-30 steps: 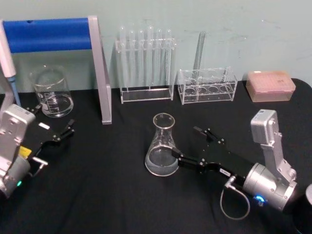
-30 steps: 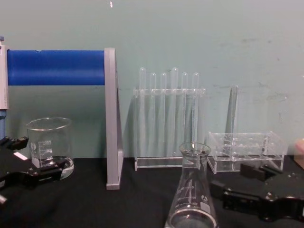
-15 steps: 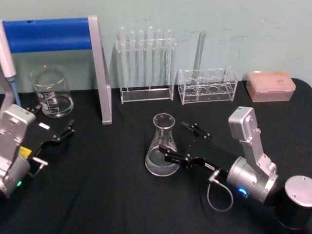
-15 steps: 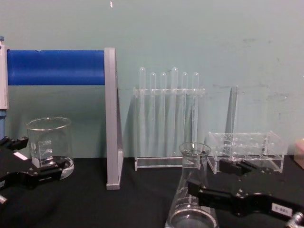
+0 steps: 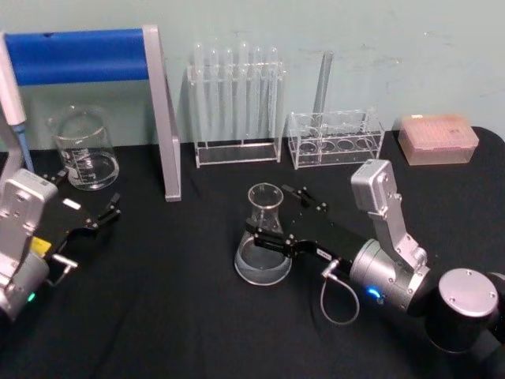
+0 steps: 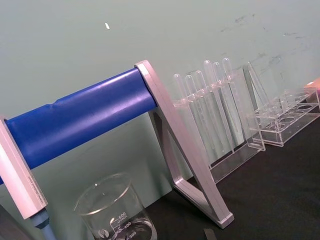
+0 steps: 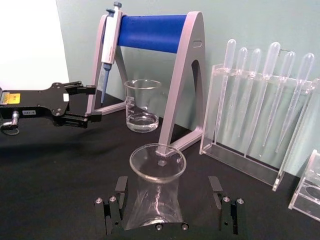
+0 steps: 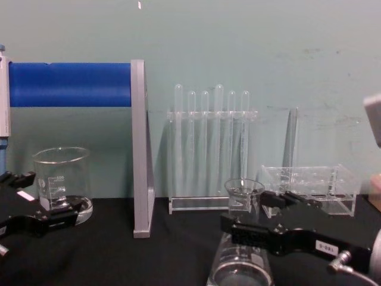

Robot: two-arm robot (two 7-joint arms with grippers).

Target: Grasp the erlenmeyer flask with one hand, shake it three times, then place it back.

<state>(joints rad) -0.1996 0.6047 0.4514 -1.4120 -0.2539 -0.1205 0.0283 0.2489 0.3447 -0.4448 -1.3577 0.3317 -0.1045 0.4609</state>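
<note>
The erlenmeyer flask [image 5: 263, 251] stands upright on the black table, clear glass with a flared rim [image 7: 157, 162]. My right gripper [image 5: 270, 209] is open and straddles its neck, one finger on each side. In the right wrist view the flask [image 7: 155, 200] sits between the two fingers [image 7: 111, 210], with a gap on one side. From the chest view the near finger [image 8: 262, 235] crosses in front of the flask [image 8: 243, 193]. My left gripper [image 5: 85, 194] rests open at the table's left, near the beaker.
A glass beaker [image 5: 83, 150] stands at the back left beside a blue-barred pipette stand [image 5: 79, 55]. Behind the flask are a rack of test tubes [image 5: 235, 103], a low clear rack [image 5: 335, 138] and a pink tip box [image 5: 438, 138].
My right gripper has moved left toward the flask, from the right of it to fingers on both sides of its neck. The flask and the left arm have not moved.
</note>
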